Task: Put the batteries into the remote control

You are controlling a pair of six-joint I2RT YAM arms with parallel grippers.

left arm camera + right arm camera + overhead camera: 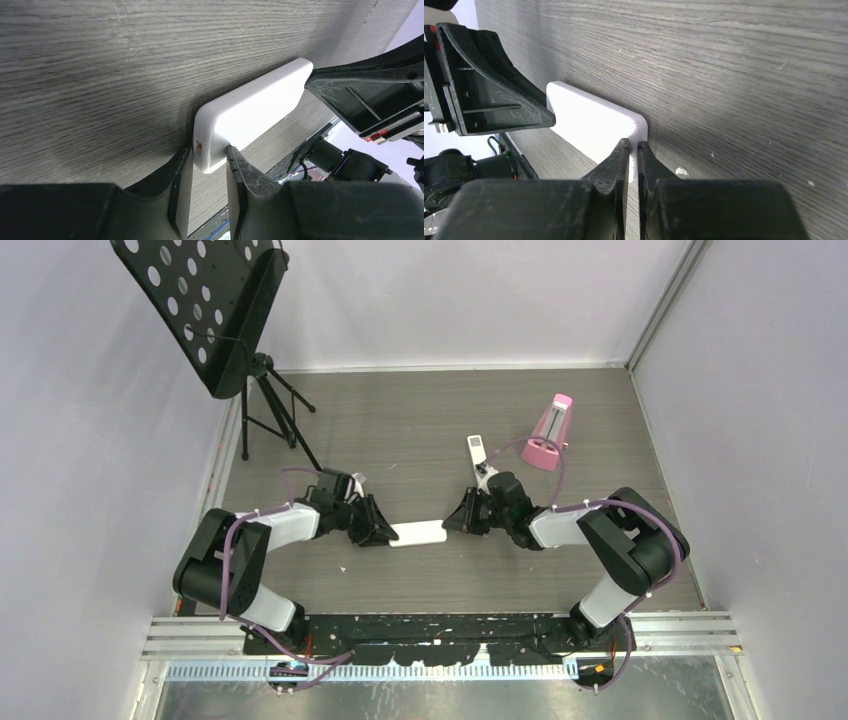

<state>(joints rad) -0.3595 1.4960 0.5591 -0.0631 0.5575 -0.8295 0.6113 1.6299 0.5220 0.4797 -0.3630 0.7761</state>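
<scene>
The remote control (418,533) is a plain white slab, back side showing, spanning the gap between my two grippers at the middle of the table. My left gripper (386,532) is shut on its left end; in the left wrist view both fingers press the faces of the remote control (255,102) around the left gripper (210,150). My right gripper (452,522) is nearly shut against the opposite end. In the right wrist view the jaws of the right gripper (633,144) stand almost together, with a thin white edge of the remote control (589,120) showing behind them. The batteries are out of view.
A longer slim white remote (476,448) lies behind the right arm. A pink metronome-shaped object (548,435) stands at the back right. A black perforated music stand (215,310) on a tripod fills the back left. Small white specks (681,171) dot the wood-grain table (400,430).
</scene>
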